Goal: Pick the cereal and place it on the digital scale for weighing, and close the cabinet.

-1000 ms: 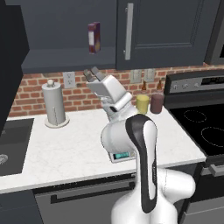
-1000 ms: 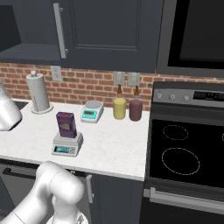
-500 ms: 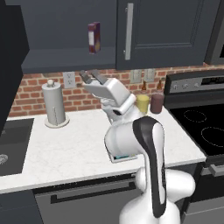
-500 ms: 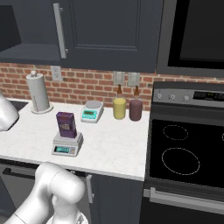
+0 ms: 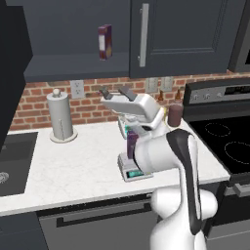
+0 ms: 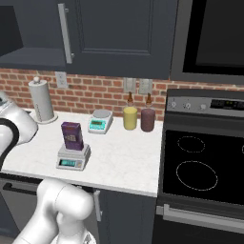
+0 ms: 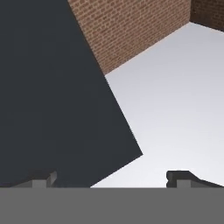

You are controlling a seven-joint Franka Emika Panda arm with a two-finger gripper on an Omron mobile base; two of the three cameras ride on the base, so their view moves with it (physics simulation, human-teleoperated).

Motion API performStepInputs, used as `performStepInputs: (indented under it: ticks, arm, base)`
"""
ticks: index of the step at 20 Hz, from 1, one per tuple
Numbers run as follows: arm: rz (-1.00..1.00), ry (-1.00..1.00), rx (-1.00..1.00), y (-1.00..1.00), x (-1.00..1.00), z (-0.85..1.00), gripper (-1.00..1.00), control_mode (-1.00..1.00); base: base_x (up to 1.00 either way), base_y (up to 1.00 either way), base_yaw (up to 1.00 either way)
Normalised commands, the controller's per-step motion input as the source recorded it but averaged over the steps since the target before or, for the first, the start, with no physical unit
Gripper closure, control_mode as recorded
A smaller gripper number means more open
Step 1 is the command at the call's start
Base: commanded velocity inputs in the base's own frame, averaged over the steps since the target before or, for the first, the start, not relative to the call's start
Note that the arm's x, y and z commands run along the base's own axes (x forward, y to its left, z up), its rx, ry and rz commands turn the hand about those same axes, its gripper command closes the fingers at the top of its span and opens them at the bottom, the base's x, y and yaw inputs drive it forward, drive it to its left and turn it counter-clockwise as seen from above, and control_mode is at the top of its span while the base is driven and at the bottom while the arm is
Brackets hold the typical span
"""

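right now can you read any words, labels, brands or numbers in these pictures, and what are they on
Nothing can be read as text.
Purple cereal box: pale label, too blurred.
Grey scale under it: green display, no digits legible.
Small white scale: teal front, too small.
Maroon box in the open cabinet: cream panel, no readable print.
Stove panel: clock display, blurred.

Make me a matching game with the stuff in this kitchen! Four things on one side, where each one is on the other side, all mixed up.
Things:
1. cereal
2. maroon box
3. paper towel roll
4. white scale

Places:
A. on the shelf in the open cabinet
B. on the digital scale
C. on the counter next to the yellow jar
D. on the counter by the brick wall, farthest from the stove

Pairs: 1-B, 2-A, 3-D, 4-C
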Motion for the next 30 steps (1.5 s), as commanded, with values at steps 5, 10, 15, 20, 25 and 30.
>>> performStepInputs:
  ticks: [5, 10, 15, 20, 25, 30]
  arm:
    - [-0.30, 0.12, -0.34, 1.00, -0.01, -0.45, -1.00, -1.00]
    - [-0.49, 0.05, -0.43, 0.82, 0.00, -0.47, -1.00, -1.00]
    - [-0.41, 0.00, -0.22, 0.60, 0.00, -0.26, -1.00, -1.00]
    - [-0.14, -0.01, -0.15, 0.37, -0.04, -0.13, -1.00, -1.00]
    - [-0.05, -0.07, -0.19, 0.36, -0.16, -0.36, -1.00, -1.00]
    - [-0.05, -0.14, -0.08, 0.31, -0.40, -0.26, -1.00, -1.00]
  base:
    - [0.00, 0.00, 0.00]
    - [0.00, 0.00, 0.00]
    - [0.00, 0.00, 0.00]
    - [0.00, 0.00, 0.00]
    - [0.00, 0.00, 0.00]
    - [0.00, 0.00, 0.00]
